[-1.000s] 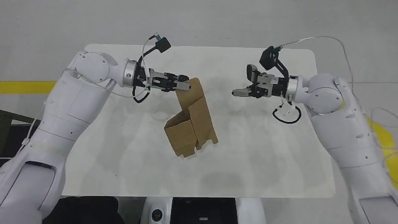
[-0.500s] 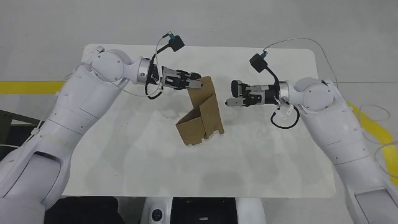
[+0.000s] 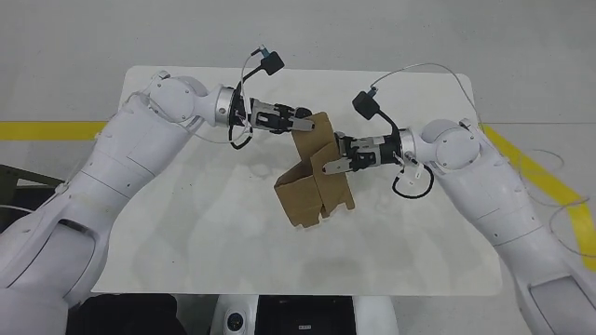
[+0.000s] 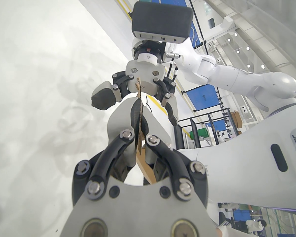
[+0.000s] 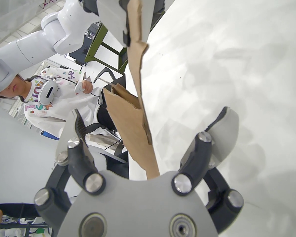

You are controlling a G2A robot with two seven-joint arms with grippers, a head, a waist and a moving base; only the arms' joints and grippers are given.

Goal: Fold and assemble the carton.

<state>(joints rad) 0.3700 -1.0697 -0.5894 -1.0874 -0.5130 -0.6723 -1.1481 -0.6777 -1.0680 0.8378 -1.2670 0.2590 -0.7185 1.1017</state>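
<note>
Pinches cardboard carton (image 3: 312, 184) at 12 o'clock flap with left gripper (image 3: 303, 124), steadying it; straddles 2 o'clock edge with right gripper (image 3: 331, 165), fingers spread, seemingly to fold.

The carton (image 3: 312, 175) is plain brown cardboard, half opened into a slanted sleeve with loose flaps. It sits near the centre of the top view, tilted. The left gripper (image 3: 304, 124) pinches its upper corner, and its open end points upper left.
</note>
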